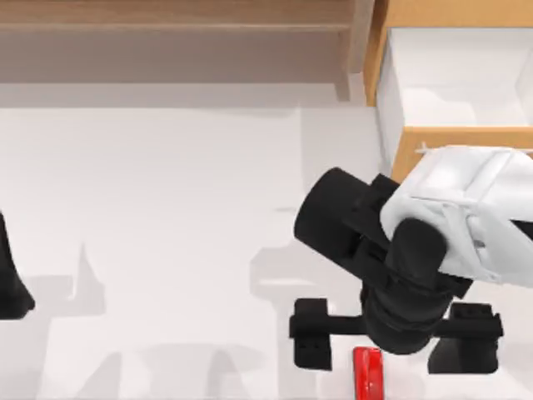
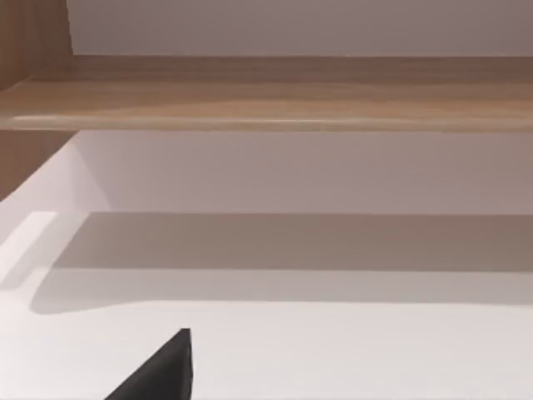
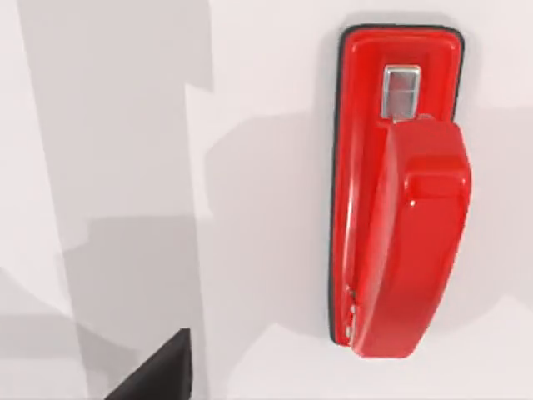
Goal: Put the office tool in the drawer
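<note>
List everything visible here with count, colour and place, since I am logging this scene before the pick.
Glossy red oblong stapler: one, red, lying on the white table at the top view's near edge, right of centre.
Orange-tan wooden drawer: one, white inside, pulled open, far right.
Brown wooden shelf: one, far edge, left.
White table: one.
Right gripper: black, open, above the stapler.
Left arm: black, parked at left edge.

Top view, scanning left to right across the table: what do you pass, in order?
Left arm's tool, parked at the left edge → long wooden shelf along the back → red stapler lying on the table at the front edge, under the right arm's tool → open drawer at the back right.
</note>
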Controlling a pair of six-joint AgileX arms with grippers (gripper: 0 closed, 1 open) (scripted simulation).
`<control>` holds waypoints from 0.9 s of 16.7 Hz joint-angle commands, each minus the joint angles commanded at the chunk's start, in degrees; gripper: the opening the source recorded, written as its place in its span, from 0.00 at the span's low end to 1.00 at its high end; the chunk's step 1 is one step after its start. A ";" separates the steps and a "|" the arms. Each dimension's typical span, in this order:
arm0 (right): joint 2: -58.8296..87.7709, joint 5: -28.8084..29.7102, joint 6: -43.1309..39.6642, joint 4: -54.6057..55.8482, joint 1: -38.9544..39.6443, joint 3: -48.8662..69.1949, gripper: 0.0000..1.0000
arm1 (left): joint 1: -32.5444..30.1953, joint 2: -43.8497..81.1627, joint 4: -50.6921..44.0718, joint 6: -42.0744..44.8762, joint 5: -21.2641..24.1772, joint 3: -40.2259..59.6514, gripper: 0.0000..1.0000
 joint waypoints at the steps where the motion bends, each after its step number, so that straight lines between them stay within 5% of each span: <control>1: 0.60 -0.03 0.05 1.37 -0.01 -0.80 1.00 | 0.00 0.00 0.00 0.00 0.00 0.00 1.00; 12: 6.52 -0.03 0.25 15.27 0.03 -8.68 1.00 | 0.00 0.00 0.00 0.00 0.00 0.00 1.00; 15: 6.52 -0.03 0.25 15.27 0.03 -8.68 0.77 | 0.00 0.00 0.00 0.00 0.00 0.00 1.00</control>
